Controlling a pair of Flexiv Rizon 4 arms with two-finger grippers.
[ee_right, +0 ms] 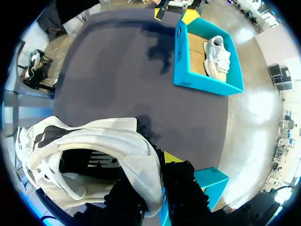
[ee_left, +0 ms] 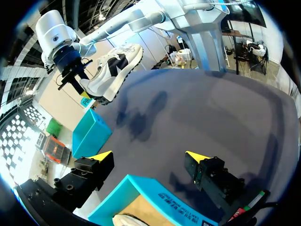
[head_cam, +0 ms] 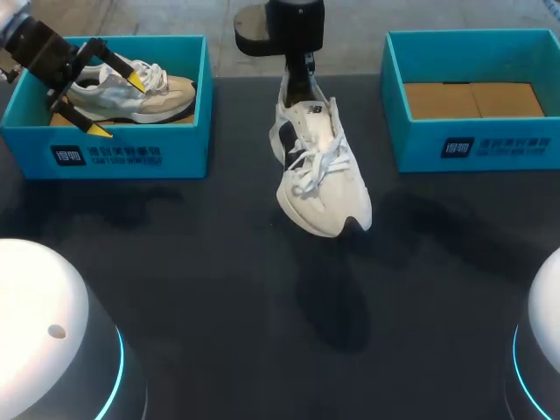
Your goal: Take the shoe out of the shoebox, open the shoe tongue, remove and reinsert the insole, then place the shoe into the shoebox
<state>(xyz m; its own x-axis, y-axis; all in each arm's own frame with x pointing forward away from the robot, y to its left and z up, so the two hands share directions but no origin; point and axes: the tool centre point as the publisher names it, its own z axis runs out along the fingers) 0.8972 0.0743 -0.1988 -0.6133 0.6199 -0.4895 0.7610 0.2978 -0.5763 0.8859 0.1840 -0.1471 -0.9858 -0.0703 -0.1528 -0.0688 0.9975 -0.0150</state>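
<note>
The white shoe (head_cam: 319, 166) is held roughly level above the middle of the table (head_cam: 219, 289), probably on its way to the right shoebox. The right gripper (head_cam: 298, 83) is holding it, fingers clamped on the heel collar. At far left, the left gripper (head_cam: 116, 106) is hovering, fingers spread, over the left shoebox (head_cam: 131, 157) and its second shoe (head_cam: 153, 92). The right shoebox (head_cam: 490, 144), far right, is likely awaiting the shoe's return.

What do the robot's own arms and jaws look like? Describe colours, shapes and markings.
Both arms are rounded white tubes; the right arm shows this best. Each ends in a black, blocky wrist unit, as on the left arm. The jaws are two black bars with pointed bright yellow tips. The white domed bases carry a cyan light ring.
</note>
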